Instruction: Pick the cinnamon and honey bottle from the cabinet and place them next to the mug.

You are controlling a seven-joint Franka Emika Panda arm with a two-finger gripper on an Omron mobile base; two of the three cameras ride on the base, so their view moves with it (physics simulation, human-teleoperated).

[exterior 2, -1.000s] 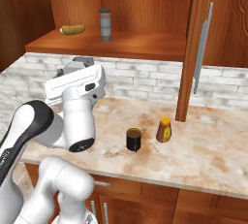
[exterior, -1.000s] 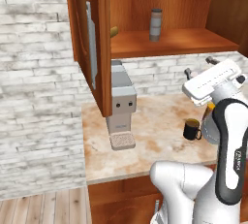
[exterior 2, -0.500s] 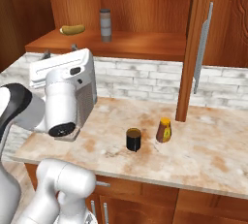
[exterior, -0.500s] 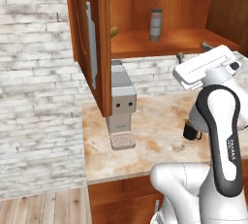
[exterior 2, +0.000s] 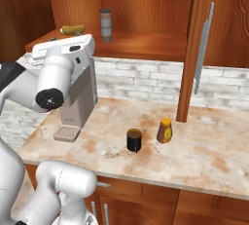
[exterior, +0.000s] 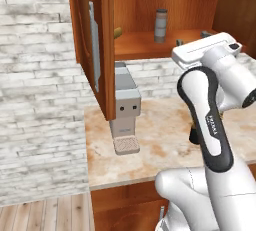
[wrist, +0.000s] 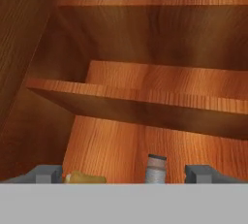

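While the arm is raised toward the open cabinet (exterior 2: 146, 5), half the task looks done and the other half not begun.

Tool: the tool (wrist: 123, 172) has its fingers set wide apart with nothing between them; it points into the cabinet, below the level of the shelf.
Cinnamon: the cinnamon (exterior 2: 105, 25) stands upright on the cabinet floor, well back from the front edge; in the hand view it sits between the two fingertips but farther in.
Yellowish item: a small yellowish item (exterior 2: 72, 29) lies on the same board, to one side of the cinnamon; what it is cannot be told.
Honey bottle: the honey bottle (exterior 2: 164, 130) stands on the counter (exterior 2: 219, 156) just beside the mug (exterior 2: 133, 140), not touching it.
Coffee machine: the coffee machine (exterior: 125, 110) stands on the counter under the cabinet.
Step, judged: approach to the cinnamon.
Risk 1: the jar is slim and tall; a fingertip striking it off-centre would likely tip or roll it backward.
Risk 2: the shelf edge hangs above the approach path; rising too early could catch the hand.
Risk 3: drifting sideways could nudge the yellowish item instead.
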